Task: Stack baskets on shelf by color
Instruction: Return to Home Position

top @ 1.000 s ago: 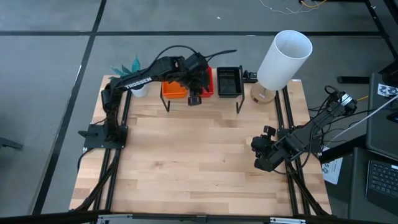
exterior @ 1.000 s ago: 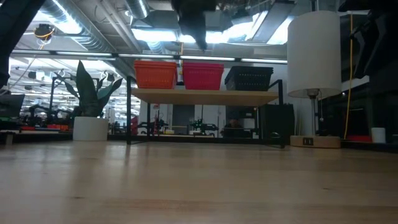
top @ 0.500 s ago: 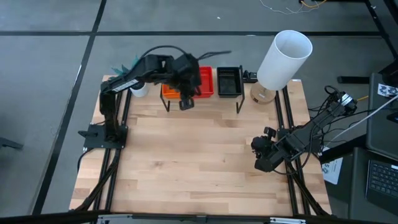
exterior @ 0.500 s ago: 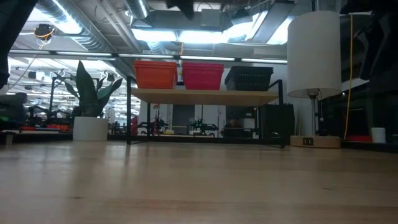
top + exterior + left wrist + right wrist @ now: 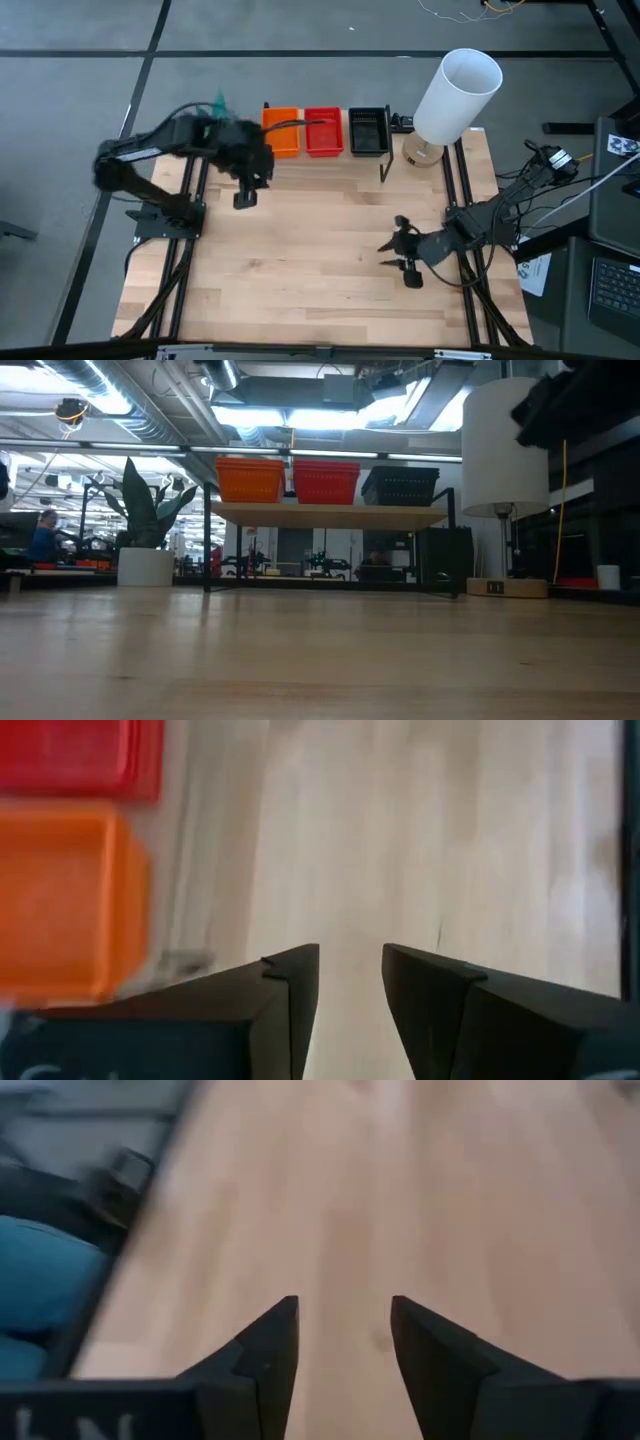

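While both arms hang over the light-wood plank surface (image 5: 320,290), most of it lies bare and open, from the near edge to the low light-wood shelf on thin black legs (image 5: 330,515) standing along the middle of the far edge. On the shelf three stacks of small plastic mesh baskets sit side by side: the orange baskets (image 5: 281,131) at the left end, the red baskets (image 5: 323,131) in the middle, just beside them, and the black baskets (image 5: 368,131) at the right end. How many are nested in each stack cannot be told.

The left claw (image 5: 244,200) hangs in front of the shelf's left end, towards the surface's left edge, its dark fingers narrowly parted and holding nothing. The right claw (image 5: 395,250) hangs near the right edge, well apart from the shelf, its fingers somewhat wider and also empty.

A tall white cylindrical lamp (image 5: 458,95) fills the far right corner. A green plant in a white pot (image 5: 145,565) stands at the far left corner.
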Available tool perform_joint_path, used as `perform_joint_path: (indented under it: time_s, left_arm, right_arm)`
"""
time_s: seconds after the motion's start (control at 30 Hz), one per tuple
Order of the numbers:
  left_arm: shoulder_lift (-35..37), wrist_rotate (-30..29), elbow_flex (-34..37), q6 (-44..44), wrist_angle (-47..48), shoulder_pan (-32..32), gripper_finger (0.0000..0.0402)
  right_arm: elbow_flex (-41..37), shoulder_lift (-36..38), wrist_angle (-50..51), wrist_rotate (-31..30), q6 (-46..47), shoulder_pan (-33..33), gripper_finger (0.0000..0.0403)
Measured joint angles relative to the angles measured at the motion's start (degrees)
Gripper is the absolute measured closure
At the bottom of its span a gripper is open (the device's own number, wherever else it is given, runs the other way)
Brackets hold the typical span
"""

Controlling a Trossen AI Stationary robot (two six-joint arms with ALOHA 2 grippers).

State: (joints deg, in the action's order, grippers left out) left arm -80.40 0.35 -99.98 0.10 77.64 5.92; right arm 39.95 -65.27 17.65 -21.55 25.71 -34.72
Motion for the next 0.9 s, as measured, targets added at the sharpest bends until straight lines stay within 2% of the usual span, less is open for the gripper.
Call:
perform_joint_path:
  time_s: [0.1,0.17,0.27,0.4,0.53,0.63,0.73,0.9]
  left_arm:
    - [10.6,0.4,16.5,-3.1,-13.9,-1.9,0.0297]
    - [17.0,1.0,27.4,-4.8,-24.7,-3.6,0.0298]
    - [25.9,1.3,42.4,-9.3,-35.9,-4.7,0.0298]
    - [37.0,0.6,57.6,-14.7,-47.9,-7.6,0.0296]
    - [46.7,-3.0,69.8,-16.0,-60.3,-9.8,0.0298]
    - [53.2,-3.0,77.4,-14.7,-69.6,-11.1,0.0297]
    - [59.4,-4.9,84.1,-14.7,-72.7,-11.4,0.0297]
    - [67.6,-6.1,90.7,-14.6,-75.3,-11.3,0.0298]
  right_arm:
    - [-5.3,1.7,-15.3,9.3,-8.4,3.6,0.0242]
    - [-8.2,3.3,-21.0,14.7,-12.7,6.4,0.0242]
    - [-10.5,6.0,-22.8,19.5,-14.4,10.2,0.0242]
    - [-13.6,12.8,-21.8,20.1,-17.3,13.1,0.0242]
    - [-16.3,21.4,-22.3,21.1,-20.4,14.1,0.0242]
    - [-18.9,26.4,-23.9,22.1,-21.5,14.1,0.0242]
    - [-20.7,30.3,-24.5,24.0,-21.5,14.1,0.0242]
    - [-22.4,34.3,-24.4,24.3,-21.5,14.9,0.0242]
